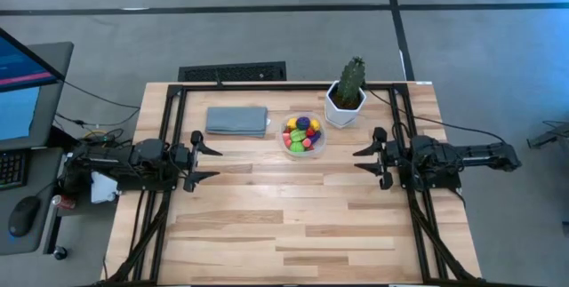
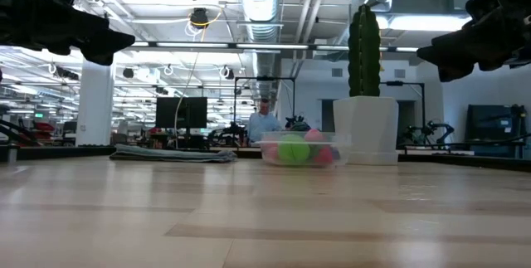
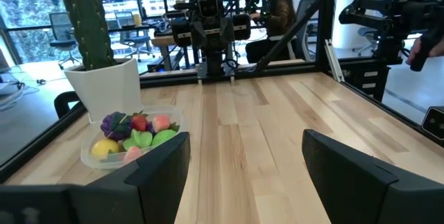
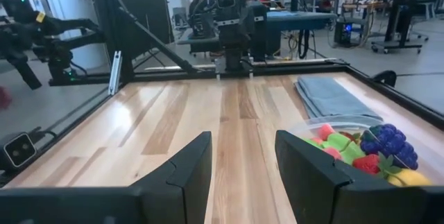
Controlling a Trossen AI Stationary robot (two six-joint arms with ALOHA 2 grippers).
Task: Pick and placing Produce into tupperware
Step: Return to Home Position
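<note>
The tupperware (image 1: 303,136) is a small round clear container standing on its base on the table, toward the far edge, beside the cactus pot. Inside it lies the produce (image 1: 302,133): tiny yellow, green, purple and red toy fruits, heaped together; the low view shows the produce (image 2: 293,149) through the clear wall. My left gripper (image 1: 209,163) hovers open near the table's left side, away from the container. My right gripper (image 1: 366,160) hovers open near the right side, also apart from it. In the wrist views the produce (image 3: 133,136) (image 4: 363,149) sits off to one side of my fingers.
A potted green cactus in a white pot (image 1: 347,96) stands right of the tupperware near the far edge. A flat grey-blue folded cloth (image 1: 237,120) lies to its left. The near half of the wooden table (image 1: 293,234) is bare planks. A black frame rail (image 1: 267,85) runs along the far edge.
</note>
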